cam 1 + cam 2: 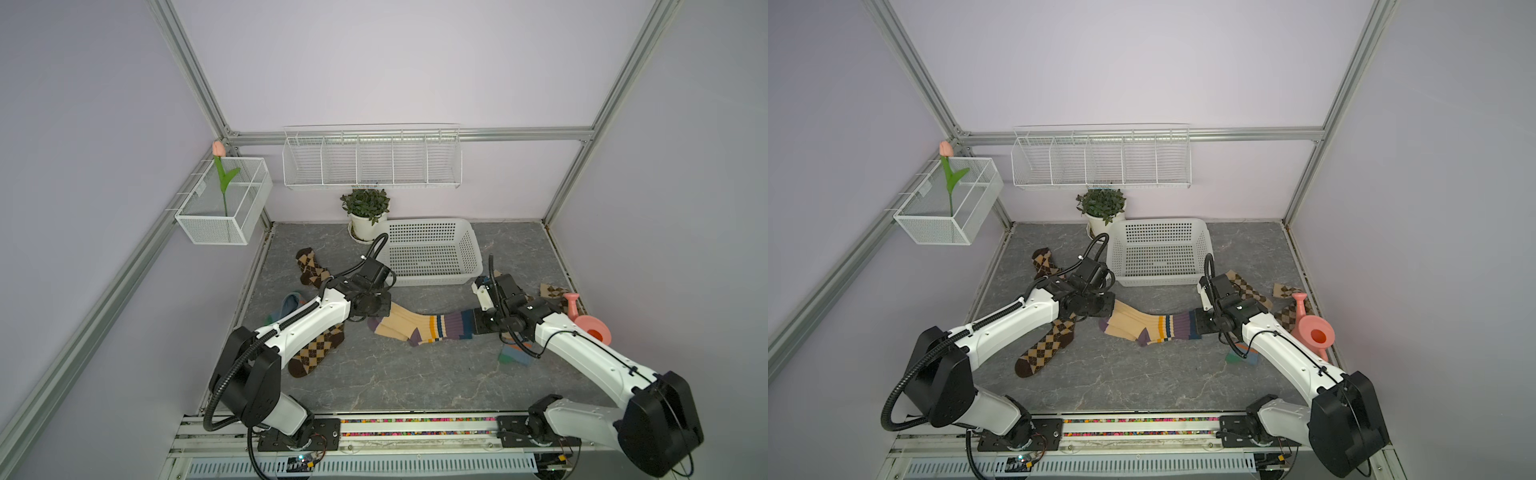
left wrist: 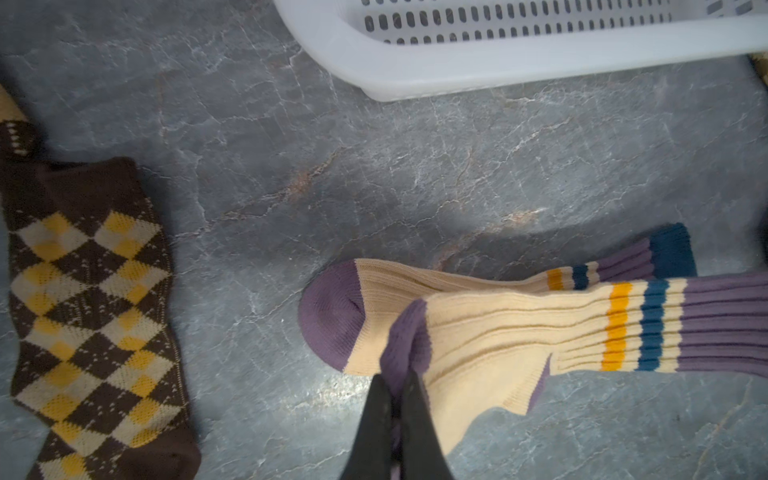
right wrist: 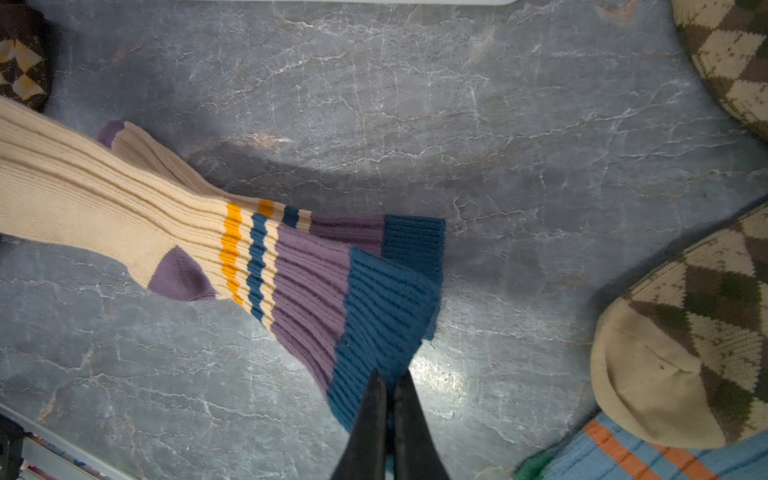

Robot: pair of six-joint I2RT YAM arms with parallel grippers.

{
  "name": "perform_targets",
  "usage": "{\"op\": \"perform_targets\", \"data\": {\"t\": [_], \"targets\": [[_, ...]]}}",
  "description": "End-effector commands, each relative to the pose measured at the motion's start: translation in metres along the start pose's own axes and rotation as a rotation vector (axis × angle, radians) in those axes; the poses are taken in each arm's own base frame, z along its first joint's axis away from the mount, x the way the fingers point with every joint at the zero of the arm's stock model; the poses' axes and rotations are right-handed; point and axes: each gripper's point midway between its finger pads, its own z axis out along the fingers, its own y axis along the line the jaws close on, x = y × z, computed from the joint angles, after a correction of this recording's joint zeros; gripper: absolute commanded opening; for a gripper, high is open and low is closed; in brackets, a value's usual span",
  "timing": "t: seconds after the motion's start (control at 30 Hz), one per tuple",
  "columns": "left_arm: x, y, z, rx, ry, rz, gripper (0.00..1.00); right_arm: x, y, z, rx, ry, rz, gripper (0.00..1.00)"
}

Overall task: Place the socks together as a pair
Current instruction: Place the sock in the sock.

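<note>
Here, the upper cream sock [image 2: 519, 328] stretches between the 2 grippers, near the middle of the grey table [image 1: 415, 386] and in front of the white basket [image 1: 432, 253]. Its long axis runs across the table from one arm to the other: the purple toe points toward the left arm, the blue cuff toward the right arm. The left gripper [image 2: 401, 384] is pressed together on the purple toe, with the fabric bunched between its 2 dark fingers [image 2: 374, 419]. The right gripper [image 3: 388, 384] is likewise squeezed closed, pinching the edge of the blue cuff. The lower cream sock [image 2: 415, 276] lies on the table partly under the held one, nearly parallel, its toe and cuff facing the same ways. A dark-brown argyle sock [image 1: 318, 351] lies beside the left arm; a tan argyle sock [image 3: 706, 332] and a blue striped sock [image 3: 644, 453] lie near the right gripper.
</note>
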Motion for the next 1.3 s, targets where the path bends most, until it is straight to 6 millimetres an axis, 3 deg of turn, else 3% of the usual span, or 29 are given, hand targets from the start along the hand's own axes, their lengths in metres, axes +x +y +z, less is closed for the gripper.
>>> {"op": "perform_targets", "data": {"t": [0.0, 0.6, 0.87, 1.27], "targets": [[-0.001, -0.001, 0.003, 0.006, 0.010, 0.012, 0.00, -0.005, 0.000, 0.003, -0.016, 0.001, -0.020, 0.07], [-0.001, -0.001, -0.022, 0.015, -0.015, 0.017, 0.00, 0.003, 0.001, 0.003, -0.050, 0.035, -0.014, 0.07], [0.004, 0.000, -0.001, 0.007, 0.025, 0.018, 0.00, 0.007, -0.003, 0.018, -0.033, 0.065, -0.012, 0.07], [0.009, 0.017, 0.035, -0.083, 0.082, 0.029, 0.00, 0.009, -0.015, 0.045, 0.006, 0.094, 0.000, 0.07]]}}
